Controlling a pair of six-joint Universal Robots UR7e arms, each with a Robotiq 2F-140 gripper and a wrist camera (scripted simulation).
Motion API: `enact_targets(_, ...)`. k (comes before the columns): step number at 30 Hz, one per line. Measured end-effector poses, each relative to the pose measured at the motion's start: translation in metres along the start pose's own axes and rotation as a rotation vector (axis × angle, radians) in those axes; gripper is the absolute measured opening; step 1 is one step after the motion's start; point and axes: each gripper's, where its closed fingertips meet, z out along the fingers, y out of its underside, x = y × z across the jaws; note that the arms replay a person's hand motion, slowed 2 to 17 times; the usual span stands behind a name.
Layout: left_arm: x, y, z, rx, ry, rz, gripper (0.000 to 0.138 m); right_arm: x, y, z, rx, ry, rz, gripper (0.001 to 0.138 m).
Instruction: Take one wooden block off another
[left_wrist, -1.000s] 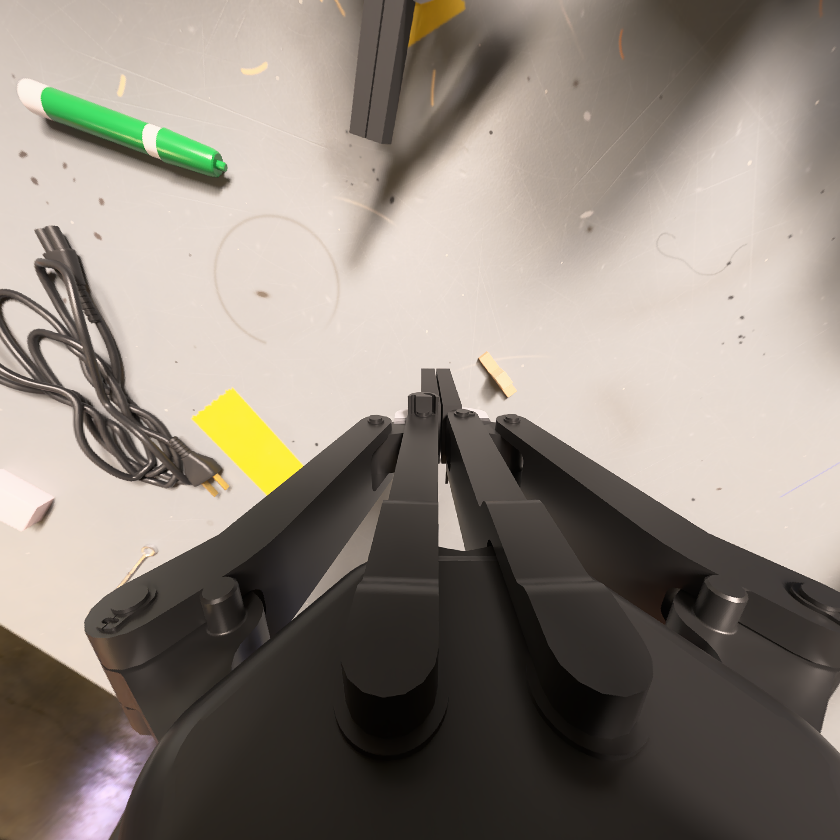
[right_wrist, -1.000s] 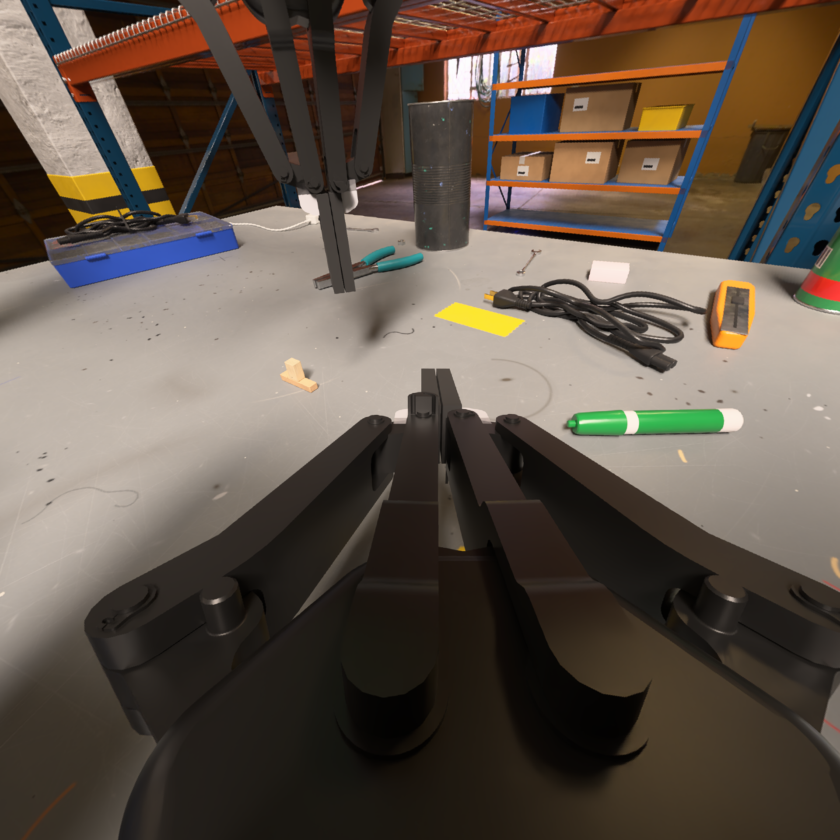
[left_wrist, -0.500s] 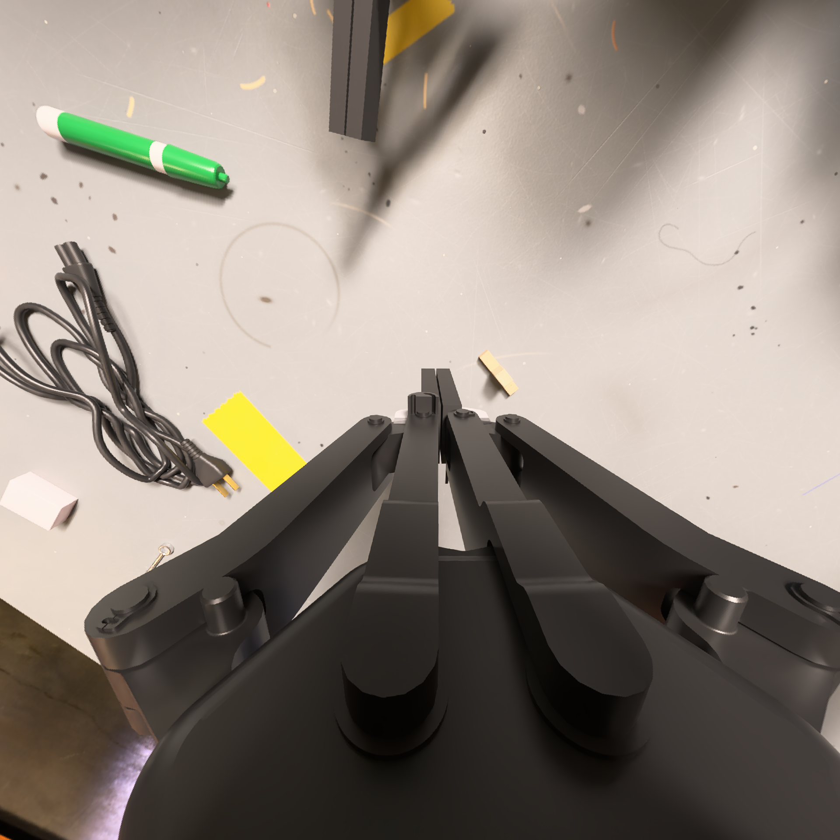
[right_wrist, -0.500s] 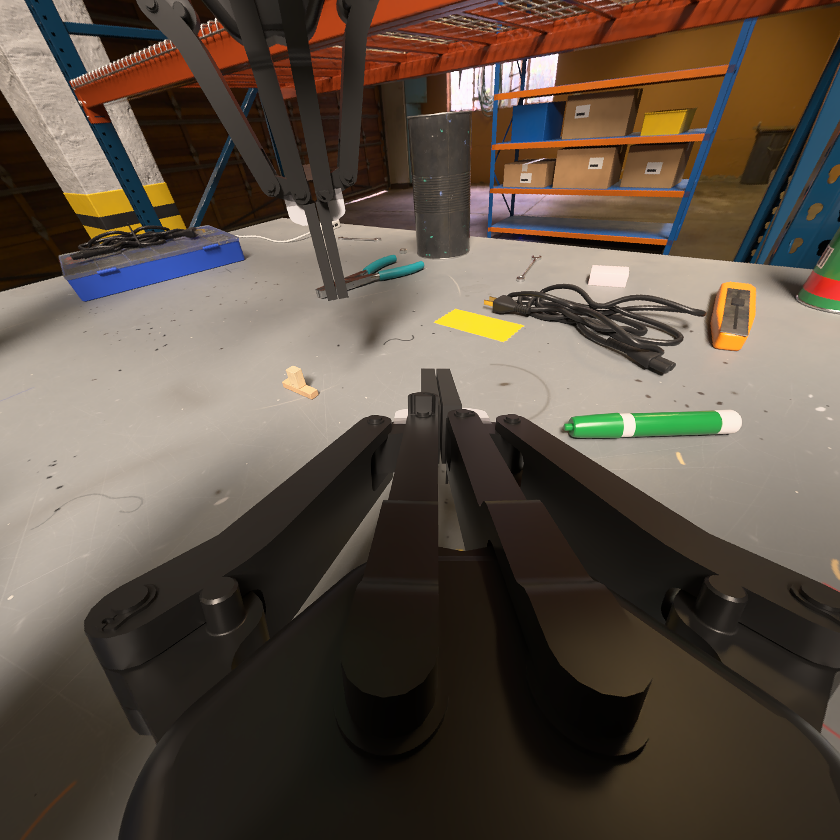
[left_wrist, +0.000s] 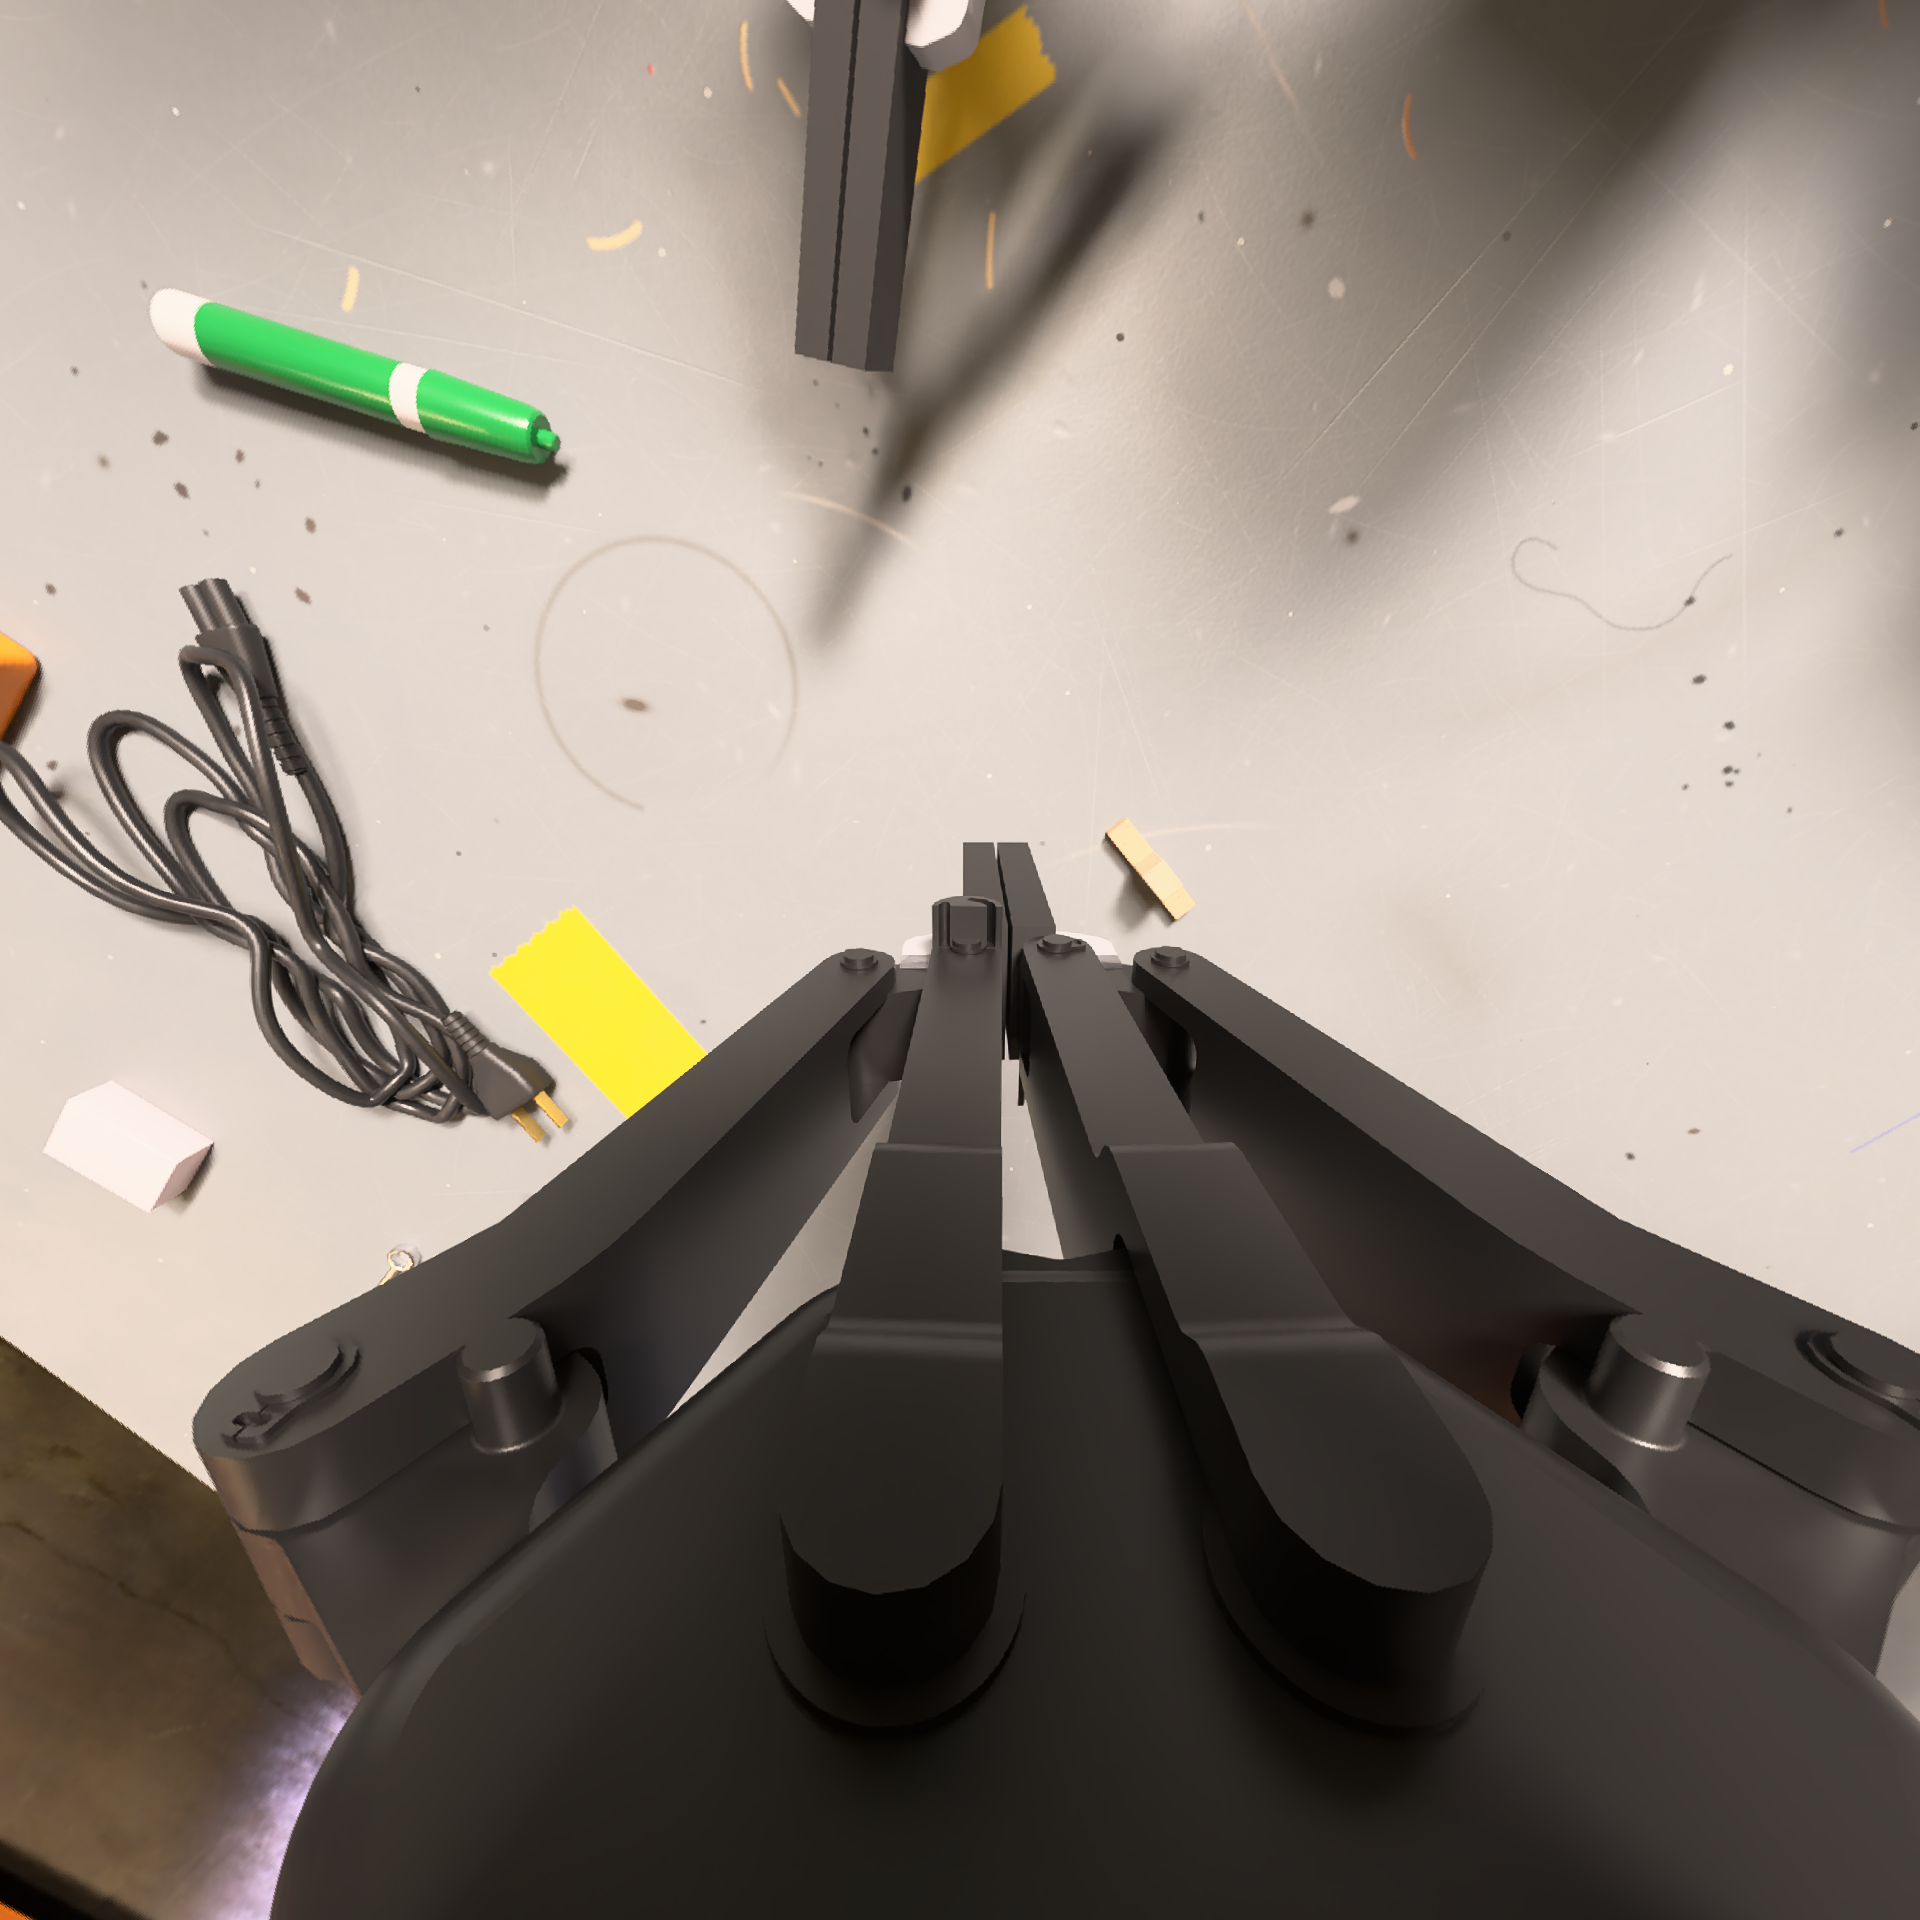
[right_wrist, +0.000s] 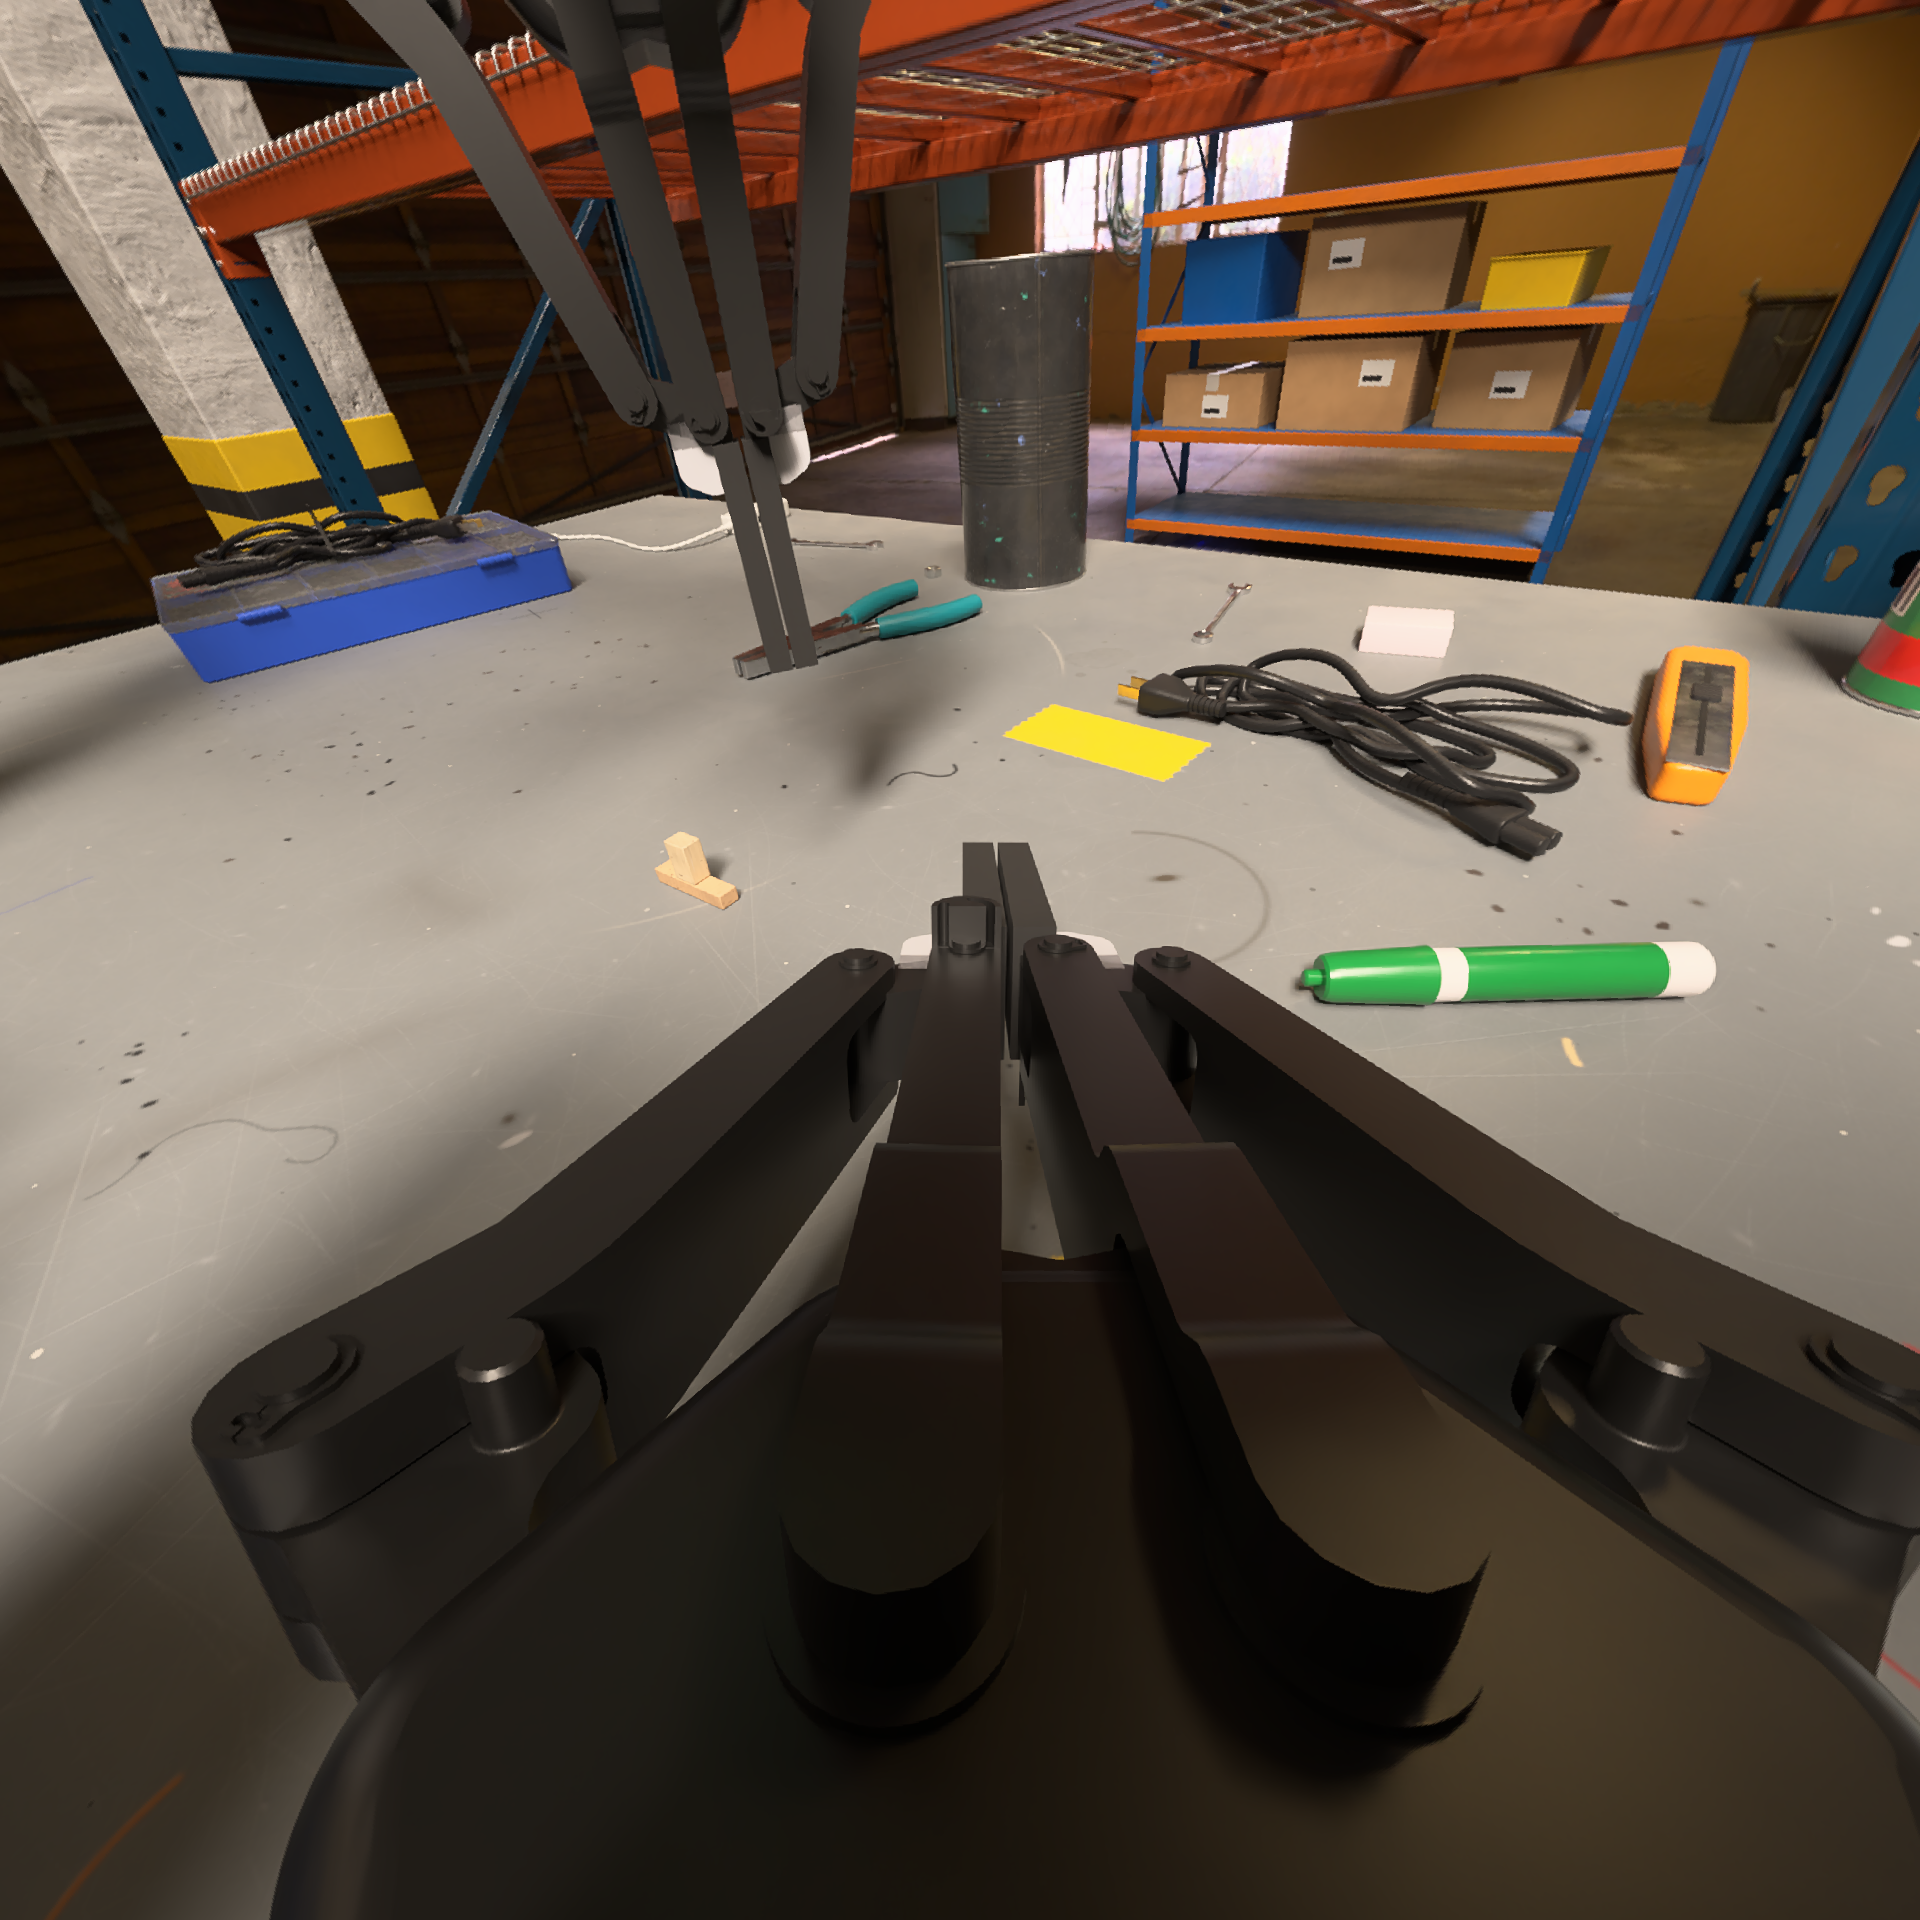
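Grey and scratched, the surface (right_wrist: 416, 997) carries all the things. In the right wrist view the right pincer (right_wrist: 995, 868) is nearest; its two fingers are pressed together and it holds nothing. Just past its tips, a little to the left, stand the wooden blocks (right_wrist: 694, 873): a flat block (right_wrist: 707, 889) lies on the surface and a small block (right_wrist: 683, 856) stands upright on one end of it, the two touching. Both pincers are apart from the blocks.

To the right of the right pincer lies a green marker (right_wrist: 1507, 971). Farther on there is a yellow tape piece (right_wrist: 1107, 741), then a black cable (right_wrist: 1371, 727) in loops, with an orange meter (right_wrist: 1694, 722) beside it near the right edge. A white eraser (right_wrist: 1405, 631) and a small wrench (right_wrist: 1221, 610) lie behind the cable.

The left pincer (right_wrist: 774, 665) hangs over the far half of the surface, pointing steeply down. Its fingers are closed with nothing between them, and the tips are above the surface, in front of teal pliers (right_wrist: 883, 621). Toward the far left corner sits a blue case (right_wrist: 364, 603), and a dark can (right_wrist: 1023, 426) stands near the far edge.

The left wrist view looks down: the left pincer (left_wrist: 995, 868) is shut and empty, and the blocks (left_wrist: 1148, 883) lie just right of its tips. The marker (left_wrist: 353, 374), cable (left_wrist: 260, 883), tape (left_wrist: 592, 1008) and eraser (left_wrist: 125, 1143) are at the left.
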Motion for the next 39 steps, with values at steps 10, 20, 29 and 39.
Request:
enact_targets(10,-0.002,-0.003,-0.007,0.018,-0.028,-0.009,0.001,-0.002,0.000,0.000,0.001,-0.004,-0.011,0.001)
enact_targets(20,0.001,-0.008,-0.017,0.079,-0.059,-0.028,0.001,-0.005,0.000,0.001,-0.001,-0.009,-0.020,0.001)
enact_targets(29,0.007,-0.015,-0.028,0.200,-0.088,-0.071,0.001,-0.007,0.000,0.001,0.001,-0.016,-0.025,0.001)
enact_targets(39,0.020,-0.027,-0.045,0.448,-0.146,-0.142,0.001,-0.010,-0.002,0.000,0.010,-0.026,-0.037,0.002)
